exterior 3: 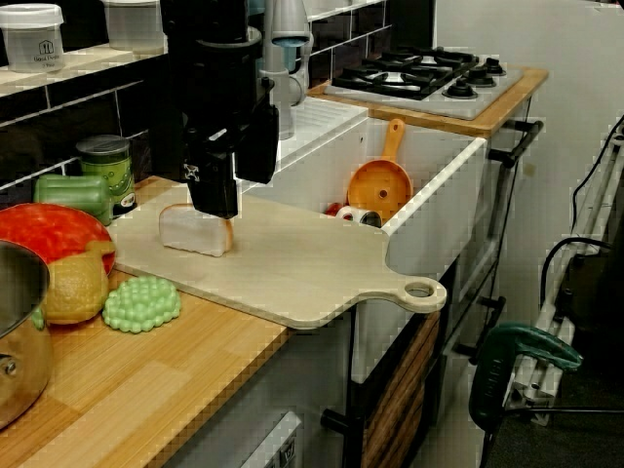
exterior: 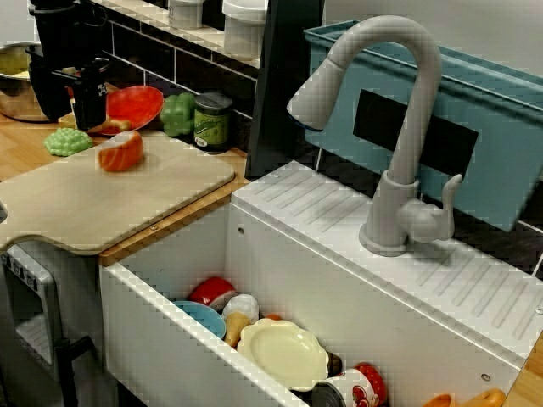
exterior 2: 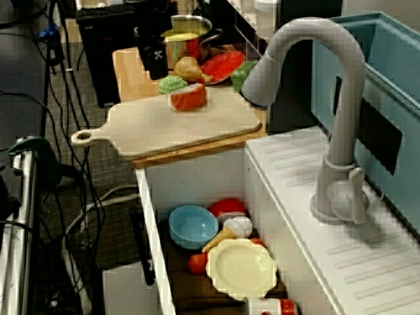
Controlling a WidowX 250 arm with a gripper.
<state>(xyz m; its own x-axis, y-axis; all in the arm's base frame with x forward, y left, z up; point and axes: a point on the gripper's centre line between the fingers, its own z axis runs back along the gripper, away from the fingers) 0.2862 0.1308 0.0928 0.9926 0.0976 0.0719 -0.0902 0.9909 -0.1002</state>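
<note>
Over the back of the counter hangs the boxy black gripper (exterior: 89, 114); its fingers are parted. Near it but apart, a glossy orange-and-white salmon slice (exterior: 120, 151) lies on the smooth, pale wooden cutting board (exterior: 127, 199), beside a knobbly green lump (exterior: 68, 142).

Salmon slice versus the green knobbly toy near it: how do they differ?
The salmon slice is orange with a pale edge; the green knobbly toy is green all over. The salmon slice lies on the cutting board; the green knobbly toy sits on the wooden counter beside it. Both are play food.
</note>
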